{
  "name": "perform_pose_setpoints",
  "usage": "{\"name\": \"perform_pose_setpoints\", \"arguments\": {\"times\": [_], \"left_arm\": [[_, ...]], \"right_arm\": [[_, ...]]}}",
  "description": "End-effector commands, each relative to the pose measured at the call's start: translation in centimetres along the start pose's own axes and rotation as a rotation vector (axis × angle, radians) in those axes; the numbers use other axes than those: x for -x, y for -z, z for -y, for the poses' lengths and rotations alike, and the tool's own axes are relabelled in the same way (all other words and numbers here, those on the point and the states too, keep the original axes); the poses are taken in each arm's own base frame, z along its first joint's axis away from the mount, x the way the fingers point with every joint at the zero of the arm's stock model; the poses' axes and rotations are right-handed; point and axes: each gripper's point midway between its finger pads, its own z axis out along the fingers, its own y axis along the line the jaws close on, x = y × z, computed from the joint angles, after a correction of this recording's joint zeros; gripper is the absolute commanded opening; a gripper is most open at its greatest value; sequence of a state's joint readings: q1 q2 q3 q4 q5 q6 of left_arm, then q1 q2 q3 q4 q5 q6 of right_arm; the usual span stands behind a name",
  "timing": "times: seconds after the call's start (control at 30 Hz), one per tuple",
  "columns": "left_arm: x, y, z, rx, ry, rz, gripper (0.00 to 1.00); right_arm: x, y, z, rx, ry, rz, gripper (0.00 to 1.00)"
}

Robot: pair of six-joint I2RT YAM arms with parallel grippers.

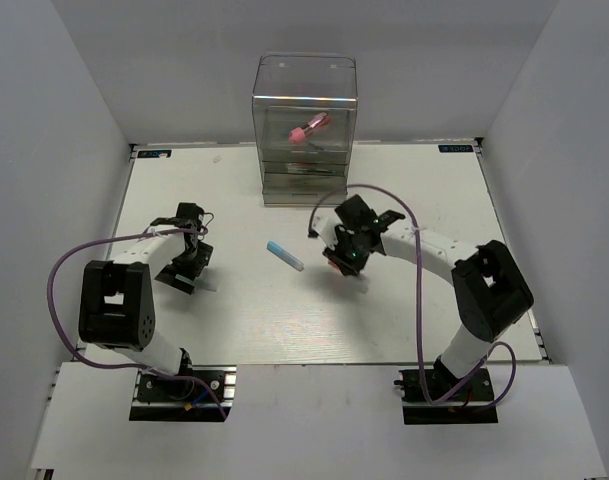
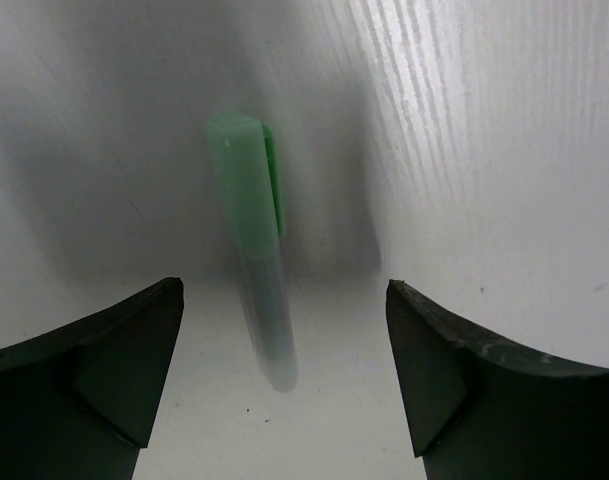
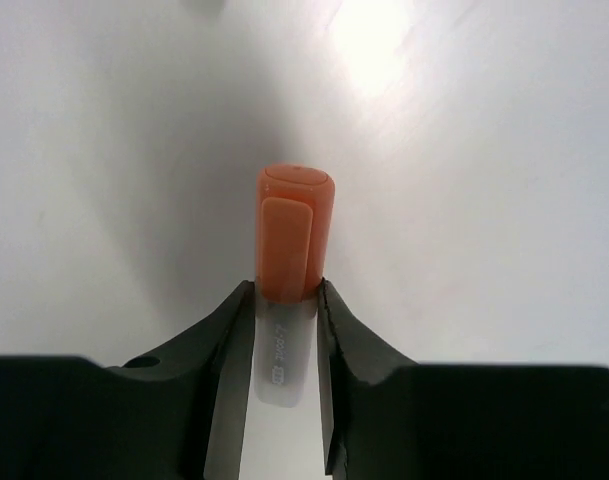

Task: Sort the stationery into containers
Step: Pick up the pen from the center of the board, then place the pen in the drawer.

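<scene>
My right fingers (image 3: 234, 325) are pinched in tight, one on each side of the orange-capped clear pen (image 3: 295, 230). Both tips touch it right where the orange cap meets the clear barrel. The cap and its clip stick out ahead of the tips, and the barrel runs back between them with a bit of print showing. So that's a grip, narrow and snug. White desk (image 1: 244, 330) sits below it, and I can't tell whether the pen is resting on it or just off it.

My left fingers (image 2: 124, 350) are spread wide and hold nothing. The green-capped pen (image 2: 247, 190) lies flat on the desk in the gap between them. It is nearer my left-side tip, it touches neither, and it is a little blurred. Its green cap points away from me and its pale barrel comes back toward the tips.

From above, the right arm reaches in toward the middle of the desk with its wrist bent down. The left arm is curled low on the left side, well apart from it. Between the two, just left of my right fingers, the blue-capped marker (image 1: 284, 254) lies at a slant on the bare surface, and nothing touches it.

At the far edge of the desk stands the tall clear box (image 1: 304, 75). The pink-red tube (image 1: 307, 128) is inside its upper part, tilted. The drawers (image 1: 304, 182) are stacked below it, with thin dark shapes inside that are too small to make out. A purple cable (image 1: 59, 270) loops off my left arm.
</scene>
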State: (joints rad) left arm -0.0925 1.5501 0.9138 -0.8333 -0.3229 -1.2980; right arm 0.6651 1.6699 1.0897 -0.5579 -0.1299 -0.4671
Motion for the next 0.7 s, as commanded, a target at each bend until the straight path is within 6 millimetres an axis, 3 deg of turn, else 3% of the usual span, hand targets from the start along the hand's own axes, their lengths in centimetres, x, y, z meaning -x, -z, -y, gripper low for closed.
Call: {"name": "perform_pose_setpoints", "arguments": {"times": [0.0, 0.07, 0.1, 0.13, 0.17, 0.23, 0.27, 0.3, 0.33, 0.4, 0.5, 0.67], "left_arm": [[0.3, 0.3, 0.8, -0.017, -0.003, -0.013, 0.9], [0.1, -0.5, 0.0, 0.007, -0.012, -0.019, 0.89], [0.2, -0.5, 0.3, -0.001, -0.009, -0.016, 0.89], [-0.1, -0.6, 0.2, -0.004, -0.009, -0.025, 0.89], [-0.3, -0.8, -0.2, 0.005, -0.012, -0.028, 0.89], [-0.6, -1.2, -0.3, 0.009, -0.015, -0.041, 0.89], [-0.5, -1.2, 0.0, 0.0, -0.011, -0.038, 0.89], [-0.7, -1.1, 0.0, -0.003, -0.011, -0.048, 0.89], [-0.9, -1.3, -0.3, 0.005, -0.014, -0.05, 0.89], [-1.0, -1.3, 0.0, -0.006, -0.011, -0.057, 0.89], [-1.1, -1.2, 0.2, -0.018, -0.019, -0.063, 0.89], [-1.5, -1.5, 0.1, -0.026, -0.028, -0.079, 0.87]], "right_arm": [[11.2, 3.7, 5.2, -0.161, 0.225, 0.322, 0.0], [14.6, 4.4, 7.0, -0.231, 0.315, 0.415, 0.0], [17.4, 5.3, 8.4, -0.289, 0.365, 0.479, 0.0], [18.0, 4.3, 9.1, -0.3, 0.385, 0.473, 0.0], [20.1, 5.6, 10.5, -0.357, 0.423, 0.513, 0.0], [23.3, 5.5, 13.6, -0.41, 0.45, 0.539, 0.0], [24.1, 5.6, 14.2, -0.423, 0.484, 0.546, 0.0], [23.9, 3.0, 14.8, -0.396, 0.493, 0.518, 0.0], [25.8, 4.6, 15.9, -0.437, 0.522, 0.558, 0.0], [27.1, 4.6, 16.7, -0.467, 0.618, 0.591, 0.0], [26.4, 1.3, 18.4, -0.473, 0.7, 0.562, 0.0], [26.2, -0.4, 20.4, -0.459, 0.695, 0.539, 0.0]]}}
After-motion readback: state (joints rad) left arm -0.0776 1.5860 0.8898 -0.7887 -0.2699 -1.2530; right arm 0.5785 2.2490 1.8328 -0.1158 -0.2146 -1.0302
